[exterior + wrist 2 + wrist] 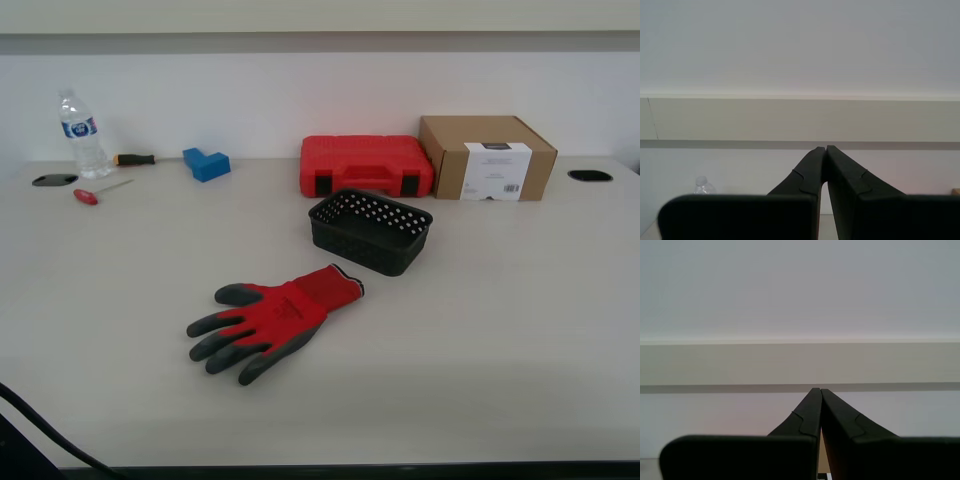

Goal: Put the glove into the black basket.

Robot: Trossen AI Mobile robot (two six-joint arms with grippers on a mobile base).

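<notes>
My first gripper and my second gripper are both pointing at the wall, jaws pressed together and holding nothing. The glove is lying flat on the table, its cuff just beside the basket, which is sitting in front of a red case.

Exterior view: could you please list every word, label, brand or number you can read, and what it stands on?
No text is legible.
Cardboard box: white label with a dark header and a barcode, print too small.
Water bottle: blue label, blurred.
Glove, black basket, red case: no visible markings.
</notes>
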